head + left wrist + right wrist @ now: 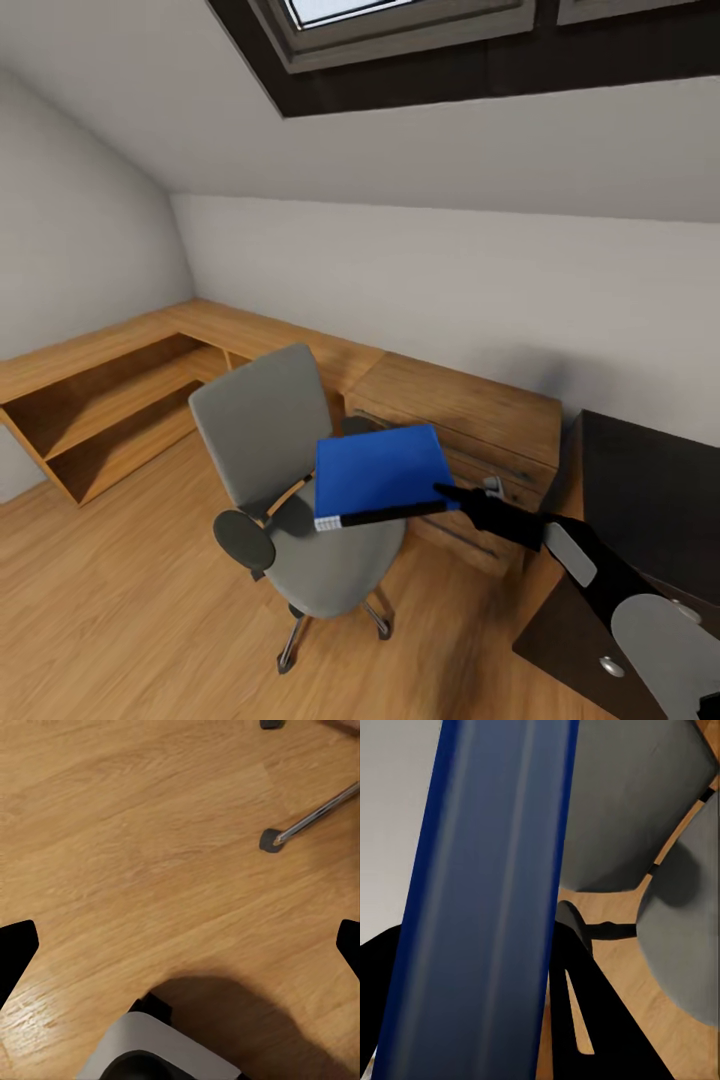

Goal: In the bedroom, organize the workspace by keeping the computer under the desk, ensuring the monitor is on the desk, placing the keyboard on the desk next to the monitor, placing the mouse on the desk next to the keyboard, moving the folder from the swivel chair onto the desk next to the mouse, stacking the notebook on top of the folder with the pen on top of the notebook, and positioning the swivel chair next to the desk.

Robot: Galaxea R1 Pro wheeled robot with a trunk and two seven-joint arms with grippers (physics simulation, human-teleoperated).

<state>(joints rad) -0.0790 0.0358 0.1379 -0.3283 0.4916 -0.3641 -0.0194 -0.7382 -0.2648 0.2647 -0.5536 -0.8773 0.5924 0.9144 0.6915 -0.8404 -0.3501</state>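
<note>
The right gripper (447,497) is clamped on the edge of the blue folder (378,468), holding it level above the seat of the grey chair (262,425). The black bench (650,490) stands off to the right. The left gripper (180,945) hangs spread wide over the wood floor (135,832).

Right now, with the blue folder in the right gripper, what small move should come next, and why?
Probably swing the right gripper rightward toward the desk. The folder is clamped at its edge and hangs above the swivel chair seat, while the black desktop sits at the right.
</note>
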